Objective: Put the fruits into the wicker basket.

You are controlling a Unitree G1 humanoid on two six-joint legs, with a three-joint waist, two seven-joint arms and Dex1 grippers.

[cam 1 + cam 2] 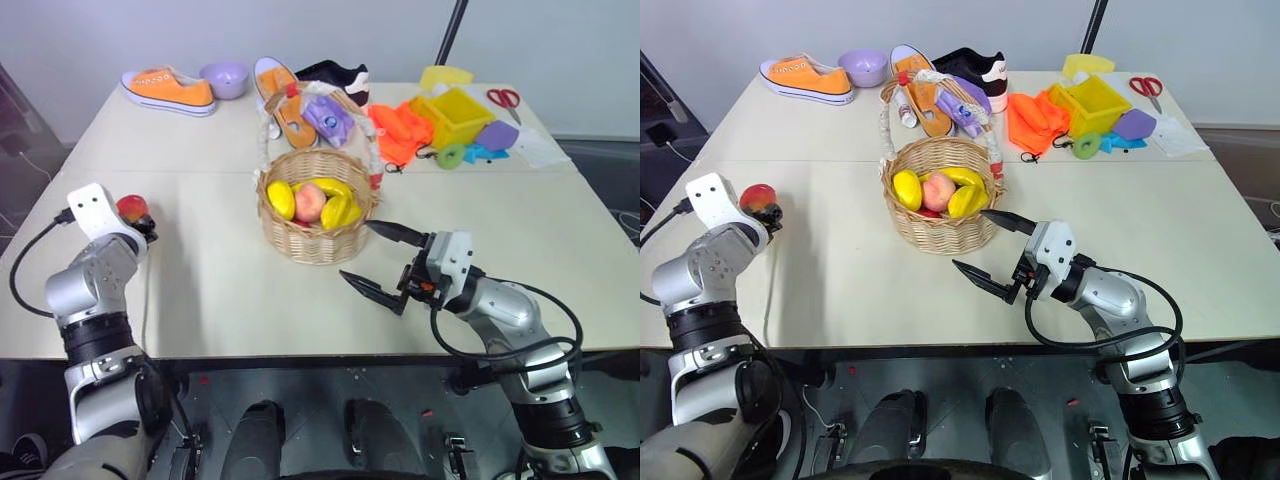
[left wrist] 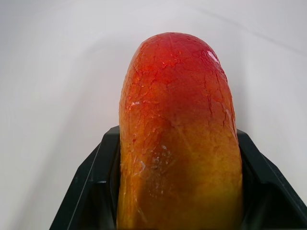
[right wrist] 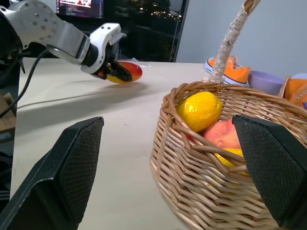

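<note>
Mango (image 2: 180, 143) fills your left wrist view, clenched between left gripper (image 1: 140, 222) fingers (image 2: 88, 191), low over counter (image 1: 200, 290). Your right gripper (image 1: 383, 261) hangs released, jaws wide apart, just beside basket (image 1: 315, 235). Basket sits ahead of right gripper, well to right of left one; inside it lemon (image 1: 281, 199), peach (image 1: 310, 203), bananas (image 1: 338, 205).

Bright, even light with soft shadows; a small glare spot on the mango (image 2: 211, 56).
</note>
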